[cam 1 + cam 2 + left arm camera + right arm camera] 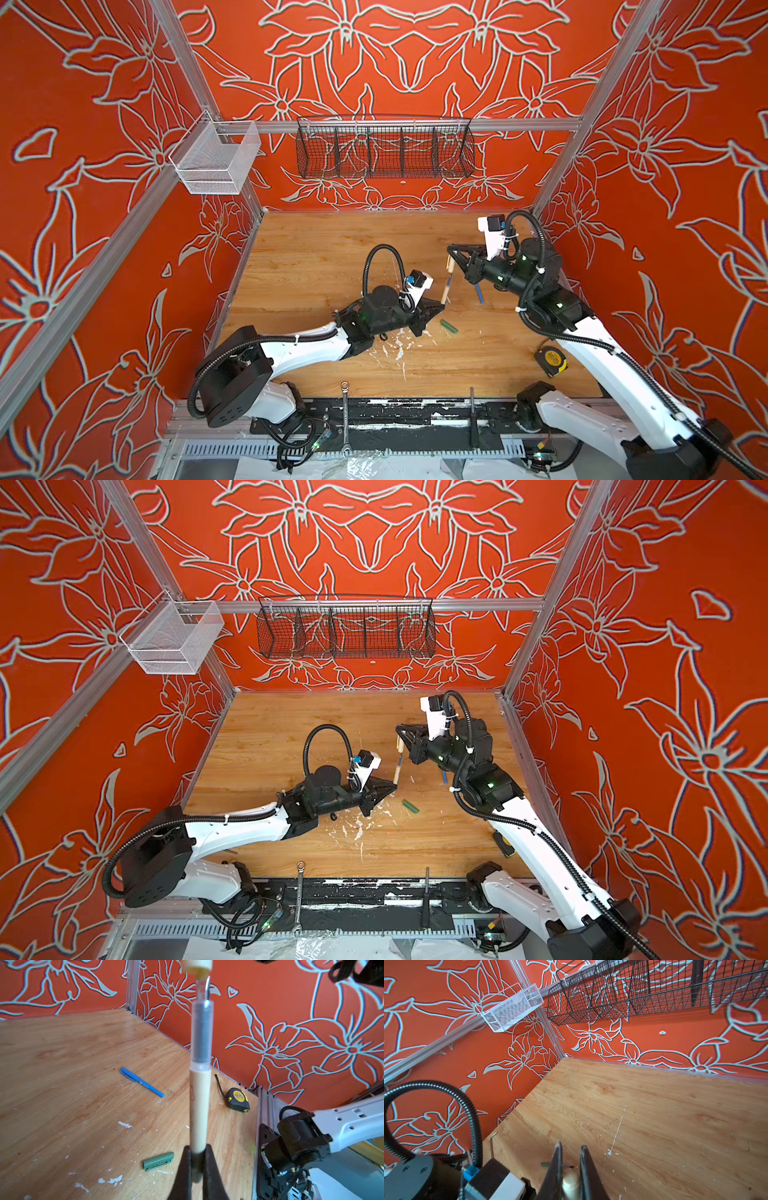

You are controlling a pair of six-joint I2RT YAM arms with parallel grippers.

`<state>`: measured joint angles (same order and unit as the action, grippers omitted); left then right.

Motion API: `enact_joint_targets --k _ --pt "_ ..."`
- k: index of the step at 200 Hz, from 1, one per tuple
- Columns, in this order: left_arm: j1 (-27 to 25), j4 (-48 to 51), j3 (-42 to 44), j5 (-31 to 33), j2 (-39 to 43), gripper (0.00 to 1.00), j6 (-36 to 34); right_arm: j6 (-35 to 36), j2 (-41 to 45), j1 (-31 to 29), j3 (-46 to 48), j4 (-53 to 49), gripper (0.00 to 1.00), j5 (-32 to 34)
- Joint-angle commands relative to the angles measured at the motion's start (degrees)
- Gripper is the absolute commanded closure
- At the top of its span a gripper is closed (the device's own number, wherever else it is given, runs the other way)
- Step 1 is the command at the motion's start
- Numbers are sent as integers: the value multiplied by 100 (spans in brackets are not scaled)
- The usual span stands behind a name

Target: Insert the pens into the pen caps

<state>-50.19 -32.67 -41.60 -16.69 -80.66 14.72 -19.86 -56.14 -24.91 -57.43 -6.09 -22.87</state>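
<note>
Left gripper (198, 1153) clamps the tan pen (200, 1105) by its back end, tip at the mouth of the tan cap (571, 1183) pinched in the right gripper (570, 1148) (green cap (449, 326) lies loose on the table (311, 249)).

Three pens: a tan pen (199, 1105) clamped in the left gripper (198, 1147) above the table (316, 249), plus a blue pen (143, 1083) and a green pen (547, 1164) lying on the table. Three caps: a tan cap (570, 1183) pinched in the right gripper (571, 1147), a green cap (159, 1161) loose on the table, and a blue cap (128, 1073) fitted on the blue pen. One tape measure (550, 360) lies on the table. One wrench (345, 415) and one dark rod (473, 415) lie just past the table's front edge. Two baskets hang above the table's far side, a white mesh basket (216, 162) and a black wire basket (384, 153).
</note>
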Motion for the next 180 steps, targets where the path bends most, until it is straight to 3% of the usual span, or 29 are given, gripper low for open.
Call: enact_joint_targets --k 1,61,115,162,180 --pt "67 284 -163 -645 50 100 -204 235 109 -58 -430 -454 100 204" --pt "62 616 -217 -616 188 100 -377 40 207 -49 -551 -437 100 80" --pt "62 664 -165 -421 321 100 -380 -240 300 -52 -68 -186 100 92" --pt "-110 720 49 1093 511 100 -469 -551 408 -49 325 57 100 210" --pt "-161 668 121 1380 525 100 -567 -544 434 -43 294 42 100 240"
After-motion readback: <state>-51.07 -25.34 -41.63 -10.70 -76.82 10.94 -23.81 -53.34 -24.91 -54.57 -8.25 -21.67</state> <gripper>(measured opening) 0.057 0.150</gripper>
